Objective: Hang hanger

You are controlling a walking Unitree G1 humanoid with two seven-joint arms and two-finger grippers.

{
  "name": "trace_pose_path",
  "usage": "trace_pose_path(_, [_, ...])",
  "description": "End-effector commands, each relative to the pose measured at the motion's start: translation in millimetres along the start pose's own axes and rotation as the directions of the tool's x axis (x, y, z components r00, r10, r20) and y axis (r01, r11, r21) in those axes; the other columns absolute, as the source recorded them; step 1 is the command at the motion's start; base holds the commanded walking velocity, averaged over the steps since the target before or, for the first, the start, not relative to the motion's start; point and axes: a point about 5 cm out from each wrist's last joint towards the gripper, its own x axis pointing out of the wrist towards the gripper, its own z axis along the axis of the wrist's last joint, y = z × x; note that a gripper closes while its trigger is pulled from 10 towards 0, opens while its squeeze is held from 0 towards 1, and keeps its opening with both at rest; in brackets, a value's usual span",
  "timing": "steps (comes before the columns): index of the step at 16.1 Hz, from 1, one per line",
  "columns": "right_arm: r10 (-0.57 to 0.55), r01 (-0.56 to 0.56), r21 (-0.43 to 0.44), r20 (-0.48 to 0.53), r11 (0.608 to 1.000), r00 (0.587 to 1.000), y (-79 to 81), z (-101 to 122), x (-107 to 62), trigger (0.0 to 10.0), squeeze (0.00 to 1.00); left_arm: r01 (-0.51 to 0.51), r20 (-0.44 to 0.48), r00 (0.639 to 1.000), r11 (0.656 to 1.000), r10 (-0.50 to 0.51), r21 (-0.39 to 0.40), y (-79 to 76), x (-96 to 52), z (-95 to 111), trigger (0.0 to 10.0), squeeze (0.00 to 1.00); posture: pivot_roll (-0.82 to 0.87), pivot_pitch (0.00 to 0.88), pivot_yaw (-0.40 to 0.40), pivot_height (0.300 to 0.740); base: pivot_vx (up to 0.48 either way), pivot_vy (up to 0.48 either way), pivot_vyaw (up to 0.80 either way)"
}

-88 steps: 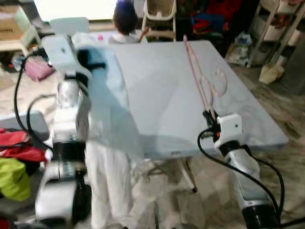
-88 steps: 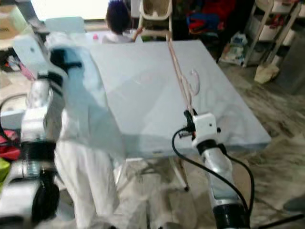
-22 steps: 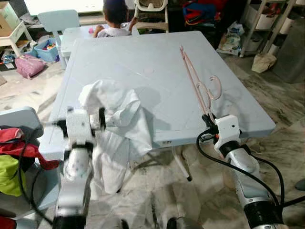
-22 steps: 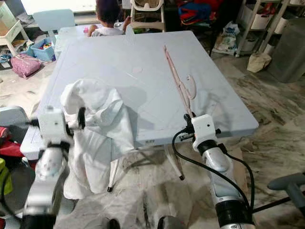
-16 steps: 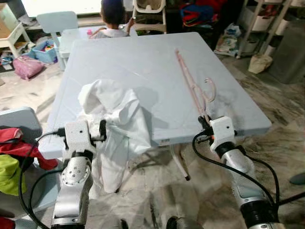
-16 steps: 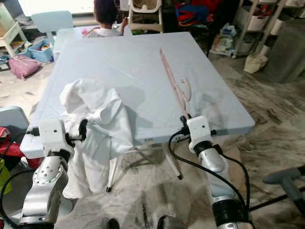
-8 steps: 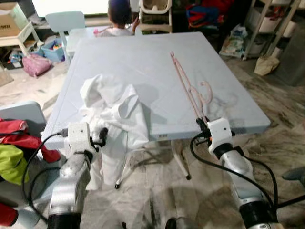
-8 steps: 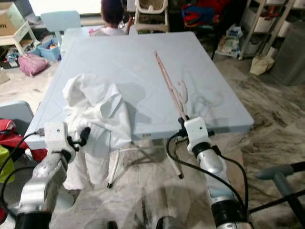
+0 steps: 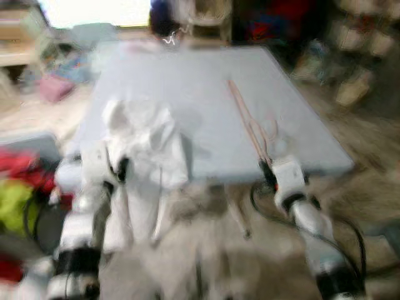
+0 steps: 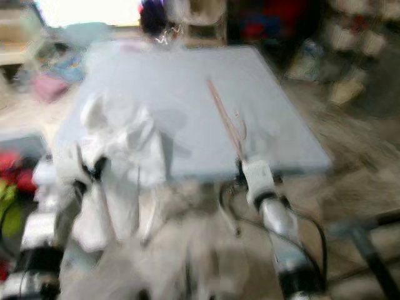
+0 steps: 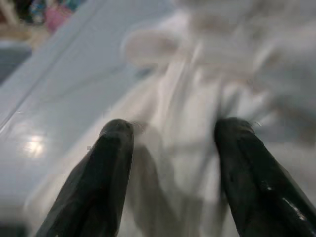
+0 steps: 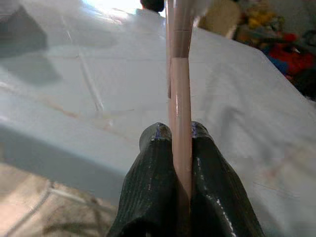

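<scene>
Both eye views are blurred. A pale pink hanger (image 9: 249, 124) lies on the light blue table (image 9: 187, 75), its near end over the front edge. My right gripper (image 12: 178, 134) is shut on that end, and its white wrist (image 9: 284, 178) sits just below the table edge. A white garment (image 9: 142, 132) lies crumpled on the table's front left and drapes over the edge. My left gripper (image 11: 173, 133) is open right in front of the hanging cloth, its fingers (image 11: 114, 148) apart with nothing gripped between them.
A person (image 9: 164, 22) sits at the table's far end. Red and green clothes (image 9: 19, 187) lie on a chair at my left. Shelves and clutter (image 9: 350, 56) stand at the right. Marble floor (image 9: 206, 250) lies under the table.
The whole picture has blurred and shifted with camera motion. My left gripper sits much lower against the draped garment. The right gripper still holds the hanger's end.
</scene>
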Motion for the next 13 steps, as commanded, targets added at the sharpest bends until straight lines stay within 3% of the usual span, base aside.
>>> trace_pose_path(1, [-0.007, 0.007, -0.007, 0.010, 1.000, 1.000, -4.2, 4.4, 1.0, 10.0, 0.00, 0.007, 0.002, 1.000, 1.000, -0.007, 0.019, 1.9, 5.8, 4.5, 0.0, 0.00, -0.06, 0.000, 0.024, 0.740, 0.000, 0.000, 0.00])
trace_pose_path(5, [-0.017, 0.017, -0.019, 0.002, 1.000, 1.000, -8.1, 2.2, -1.2, 10.0, 0.00, 0.024, 0.005, 1.000, 1.000, -0.024, 0.011, -2.3, 13.0, 7.5, 0.0, 0.00, -0.07, 0.000, 0.024, 0.740, 0.000, 0.000, 0.00])
trace_pose_path(9, [-0.009, 0.008, -0.031, -0.003, 0.999, 1.000, -6.8, 2.5, -1.1, 10.0, 0.00, 0.027, -0.013, 1.000, 1.000, -0.027, -0.005, -4.1, 12.6, -2.5, 0.0, 0.00, -0.06, 0.000, 0.021, 0.740, 0.000, 0.000, 0.00])
trace_pose_path(13, [-0.024, 0.024, -0.039, -0.002, 0.999, 1.000, -10.8, 3.4, 1.6, 10.0, 0.00, 0.068, 0.033, 0.997, 0.997, -0.069, 0.019, -13.8, 13.4, 10.6, 0.0, 0.00, -0.06, 0.000, 0.028, 0.740, 0.000, 0.000, 0.00])
